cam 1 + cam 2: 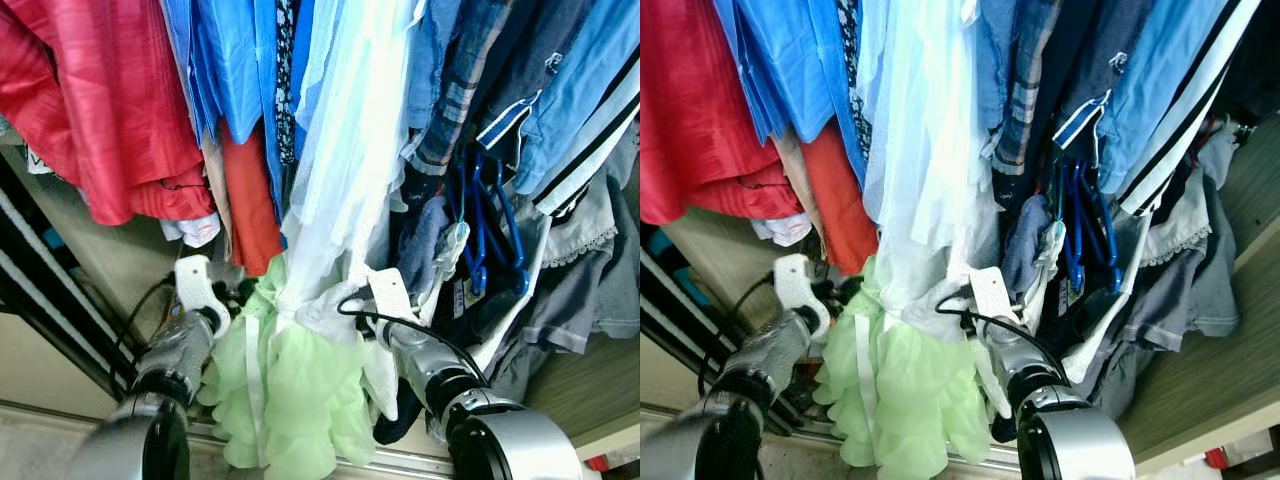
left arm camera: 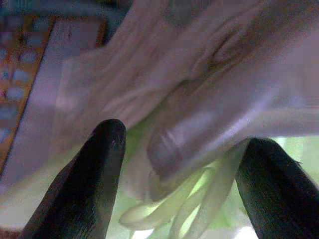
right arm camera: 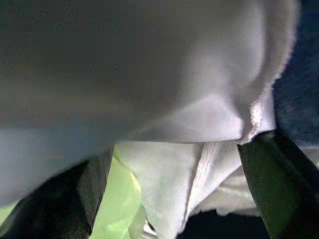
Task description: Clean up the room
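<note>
- Both pincers are among hanging clothes; in the head views the right one's fingertips are hidden behind fabric. The left gripper (image 2: 182,184) shows its two black fingers (image 2: 89,184) spread wide, with pale folds and thin strips of cloth lying between them; whether it grips any of it cannot be told.
- Likewise, the right gripper (image 3: 174,189) has its fingers wide apart, white cloth with a stitched hem hanging between them and a patch of light green beside.
- What lies beyond the cloth in both wrist views is blurred and dim.
- Hanging at the middle of the head view, the white sheer dress (image 1: 345,150) runs from 12 o'clock down to a light green ruffled skirt (image 1: 290,395) at 6 o'clock, between the two silver arms.
- At 10 o'clock hangs a red garment (image 1: 95,100), cut off by the frame edge; blue shirts (image 1: 225,60) sit at 11 o'clock.
- Blue hangers (image 1: 490,215) show at 3 o'clock among dark denim and grey clothes, partly covered.
</note>
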{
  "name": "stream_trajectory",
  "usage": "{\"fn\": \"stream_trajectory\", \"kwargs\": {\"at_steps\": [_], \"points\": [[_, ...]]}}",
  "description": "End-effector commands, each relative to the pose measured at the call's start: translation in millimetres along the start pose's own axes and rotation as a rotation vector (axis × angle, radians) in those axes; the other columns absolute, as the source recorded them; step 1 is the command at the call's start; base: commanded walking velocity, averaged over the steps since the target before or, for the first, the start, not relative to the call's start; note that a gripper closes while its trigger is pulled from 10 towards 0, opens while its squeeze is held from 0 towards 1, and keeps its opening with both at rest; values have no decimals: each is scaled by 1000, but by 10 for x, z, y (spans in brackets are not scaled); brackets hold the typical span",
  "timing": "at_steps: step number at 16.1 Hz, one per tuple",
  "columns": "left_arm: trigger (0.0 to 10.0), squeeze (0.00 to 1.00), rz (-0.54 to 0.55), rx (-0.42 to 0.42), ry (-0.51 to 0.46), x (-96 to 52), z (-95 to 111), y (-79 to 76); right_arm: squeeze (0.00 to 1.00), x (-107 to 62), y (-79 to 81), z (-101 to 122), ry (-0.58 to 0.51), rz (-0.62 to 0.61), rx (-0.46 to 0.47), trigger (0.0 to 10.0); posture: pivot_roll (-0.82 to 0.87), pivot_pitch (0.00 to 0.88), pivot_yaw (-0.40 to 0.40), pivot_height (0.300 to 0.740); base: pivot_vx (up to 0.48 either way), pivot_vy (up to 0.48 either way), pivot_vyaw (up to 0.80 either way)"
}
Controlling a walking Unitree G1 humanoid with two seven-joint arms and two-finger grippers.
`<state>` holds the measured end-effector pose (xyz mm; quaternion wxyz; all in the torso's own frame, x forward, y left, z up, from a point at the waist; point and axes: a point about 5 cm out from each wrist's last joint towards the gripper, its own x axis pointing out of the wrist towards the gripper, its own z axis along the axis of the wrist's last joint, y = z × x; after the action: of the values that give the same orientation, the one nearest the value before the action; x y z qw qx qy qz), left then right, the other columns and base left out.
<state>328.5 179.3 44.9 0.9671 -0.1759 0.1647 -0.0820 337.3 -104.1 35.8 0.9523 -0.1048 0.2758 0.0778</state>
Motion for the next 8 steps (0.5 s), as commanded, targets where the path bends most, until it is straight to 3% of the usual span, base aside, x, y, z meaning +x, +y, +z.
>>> {"fn": "stream_trajectory", "kwargs": {"at_steps": [1, 2, 4, 5, 6, 8], "points": [[10000, 0, -17, 5, -6, -48, -60, 6, 0, -2, -58, 26, -25, -10, 0, 10000, -34, 0, -54, 740, 0, 0, 0], [10000, 0, -46, -29, -93, -250, -100, -35, 0, -22, -68, -29, -48, 6, 6, 10000, -29, 0, -58, 740, 0, 0, 0], [10000, 0, -69, 48, -180, -551, -98, -123, 0, -96, -95, -98, -114, 41, -6, 10000, -17, 0, -69, 740, 0, 0, 0], [10000, 0, -51, 66, -193, -635, -106, -117, 0, -138, -121, -115, -140, 47, -27, 10000, -8, 0, -78, 740, 0, 0, 0], [10000, 0, -51, 141, -235, -764, -100, -77, 0, -236, -176, -115, -193, 86, -7, 10000, -7, 0, -78, 740, 0, 0, 0], [10000, 0, 110, 133, -249, -929, -89, 157, 0, -444, -308, -59, -315, 118, 1, 10000, -4, 0, -82, 740, 0, 0, 0]]}}
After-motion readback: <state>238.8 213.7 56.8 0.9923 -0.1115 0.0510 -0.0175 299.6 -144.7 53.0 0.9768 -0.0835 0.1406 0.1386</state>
